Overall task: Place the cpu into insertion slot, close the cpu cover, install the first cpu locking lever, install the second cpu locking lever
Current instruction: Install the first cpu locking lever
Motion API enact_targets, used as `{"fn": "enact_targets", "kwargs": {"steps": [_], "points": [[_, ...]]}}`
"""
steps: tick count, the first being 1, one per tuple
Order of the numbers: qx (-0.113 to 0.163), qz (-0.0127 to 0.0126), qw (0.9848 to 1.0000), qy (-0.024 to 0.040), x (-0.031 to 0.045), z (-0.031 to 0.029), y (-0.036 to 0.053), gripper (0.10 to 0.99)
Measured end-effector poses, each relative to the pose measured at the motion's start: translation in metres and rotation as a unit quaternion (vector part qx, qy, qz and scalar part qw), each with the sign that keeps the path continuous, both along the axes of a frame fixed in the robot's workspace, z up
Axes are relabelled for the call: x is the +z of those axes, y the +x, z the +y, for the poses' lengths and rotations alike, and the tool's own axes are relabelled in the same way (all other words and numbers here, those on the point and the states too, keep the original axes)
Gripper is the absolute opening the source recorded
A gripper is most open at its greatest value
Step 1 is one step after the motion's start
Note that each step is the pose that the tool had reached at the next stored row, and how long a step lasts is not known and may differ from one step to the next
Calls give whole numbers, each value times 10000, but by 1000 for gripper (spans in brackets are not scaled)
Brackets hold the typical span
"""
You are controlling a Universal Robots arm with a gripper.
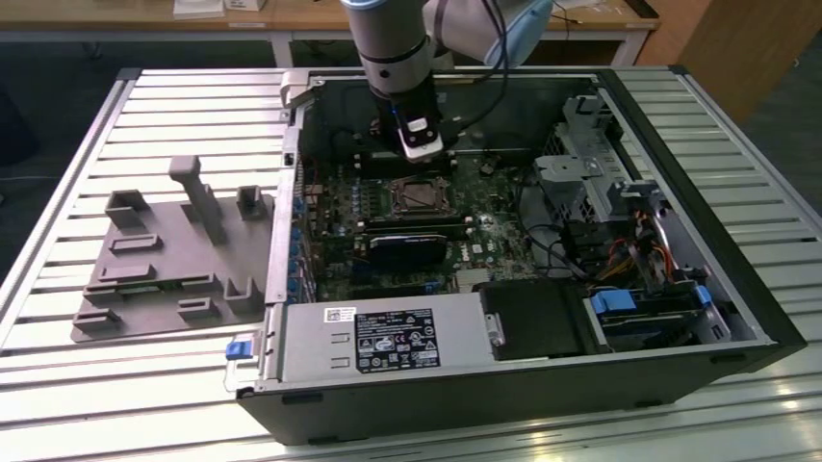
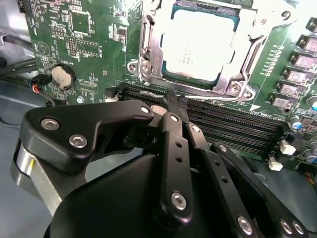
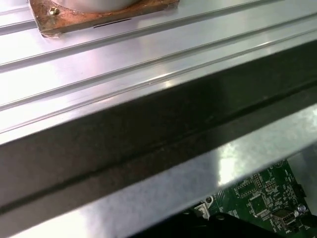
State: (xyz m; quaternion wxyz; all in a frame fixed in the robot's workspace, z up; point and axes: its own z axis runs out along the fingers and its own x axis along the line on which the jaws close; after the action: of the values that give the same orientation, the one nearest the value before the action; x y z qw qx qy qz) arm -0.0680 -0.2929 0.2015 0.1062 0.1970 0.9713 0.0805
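Note:
The cpu (image 2: 198,42), a pale silver square, lies in the insertion slot (image 1: 422,195) on the green motherboard (image 2: 89,29). The cpu cover (image 2: 148,49), a silvery frame, lies flat around the chip, whose top shows through the opening. My gripper (image 2: 174,101) hovers just off the slot's edge, over the long black memory slots (image 2: 233,124). Its black fingers (image 2: 171,129) are shut together with nothing between them. In the exterior view my gripper (image 1: 424,159) hangs inside the open computer case, slightly behind the slot.
The open case (image 1: 719,289) lies on a slatted metal table (image 1: 154,106). A grey moulded fixture (image 1: 167,260) sits at the exterior view's left. Cables and drive bays (image 1: 617,212) crowd the case's right side. The case wall's edge (image 3: 148,144) runs past in the first wrist view.

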Motion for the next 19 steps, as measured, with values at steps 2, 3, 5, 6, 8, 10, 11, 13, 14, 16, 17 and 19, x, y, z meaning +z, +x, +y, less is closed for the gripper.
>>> {"fn": "enact_targets", "kwargs": {"steps": [2,3,5,6,8,10,11,13,14,16,17,19], "points": [[-50,0,10000,-1,-8,0,0,102],[-72,-1,10000,-1,-13,0,0,102],[-112,0,9999,-1,-21,2,0,102],[-129,0,9999,-1,-24,2,0,102],[-164,0,9999,-1,-32,2,0,102],[-197,0,9998,-1,-38,3,0,102],[-216,-1,9998,-1,-42,3,0,102],[-252,-1,9997,-1,-50,2,0,102],[-270,0,9996,-1,-54,3,0,102],[-305,-1,9995,-2,-61,3,0,102],[-322,-1,9995,-3,-64,3,0,102],[-357,0,9994,-5,-70,3,0,102]]}}
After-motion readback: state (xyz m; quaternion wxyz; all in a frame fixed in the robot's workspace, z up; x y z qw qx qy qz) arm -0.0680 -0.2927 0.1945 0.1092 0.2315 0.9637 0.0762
